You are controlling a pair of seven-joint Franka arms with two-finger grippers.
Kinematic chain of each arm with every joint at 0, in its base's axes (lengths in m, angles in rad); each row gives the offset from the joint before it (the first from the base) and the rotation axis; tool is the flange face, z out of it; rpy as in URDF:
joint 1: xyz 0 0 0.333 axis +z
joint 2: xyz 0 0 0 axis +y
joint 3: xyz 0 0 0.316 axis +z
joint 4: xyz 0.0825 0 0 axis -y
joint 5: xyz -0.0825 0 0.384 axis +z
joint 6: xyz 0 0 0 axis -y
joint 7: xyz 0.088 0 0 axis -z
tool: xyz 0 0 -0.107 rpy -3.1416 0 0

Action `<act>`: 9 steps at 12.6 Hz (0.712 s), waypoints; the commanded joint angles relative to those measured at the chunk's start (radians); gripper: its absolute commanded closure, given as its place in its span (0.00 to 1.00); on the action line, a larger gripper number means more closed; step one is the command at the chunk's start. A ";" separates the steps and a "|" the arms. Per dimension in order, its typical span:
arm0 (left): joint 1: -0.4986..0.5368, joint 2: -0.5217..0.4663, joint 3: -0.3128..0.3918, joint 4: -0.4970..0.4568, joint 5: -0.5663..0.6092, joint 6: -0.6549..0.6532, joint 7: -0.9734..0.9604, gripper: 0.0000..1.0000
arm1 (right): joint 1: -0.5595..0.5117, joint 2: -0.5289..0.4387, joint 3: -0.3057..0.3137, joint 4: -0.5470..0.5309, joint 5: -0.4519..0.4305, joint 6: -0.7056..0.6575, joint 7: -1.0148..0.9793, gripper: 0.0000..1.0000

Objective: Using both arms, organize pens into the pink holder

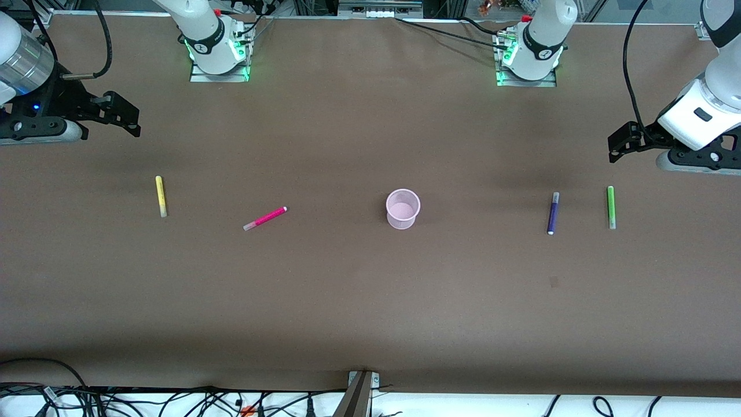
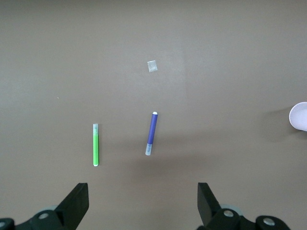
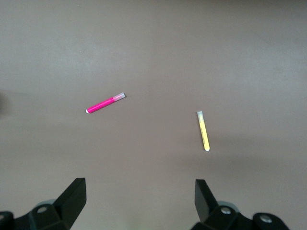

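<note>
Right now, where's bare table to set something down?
Widest: the brown table nearer the front camera than the pens and pink holder. Also between magenta pen and holder, and holder and purple pen. Tightest between purple and green pen.

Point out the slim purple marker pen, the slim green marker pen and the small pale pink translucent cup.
slim purple marker pen [image 1: 553, 214], front view, middle of its barrel
slim green marker pen [image 1: 611, 207], front view, middle of its barrel
small pale pink translucent cup [image 1: 402, 219], front view, its outer wall
</note>
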 commanded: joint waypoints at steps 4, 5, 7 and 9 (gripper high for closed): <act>0.006 0.000 -0.002 0.007 -0.003 0.003 0.001 0.00 | -0.003 0.007 0.011 0.015 -0.003 0.028 0.004 0.00; 0.006 0.000 -0.004 0.007 -0.003 0.003 0.000 0.00 | -0.003 0.015 0.011 0.015 -0.001 0.040 -0.002 0.00; 0.006 0.000 -0.004 0.006 -0.003 0.002 0.000 0.00 | -0.008 0.026 0.005 0.012 -0.003 0.048 -0.010 0.00; 0.006 0.003 -0.004 0.004 -0.002 -0.004 0.003 0.00 | -0.003 0.070 0.007 0.015 -0.062 0.042 -0.014 0.00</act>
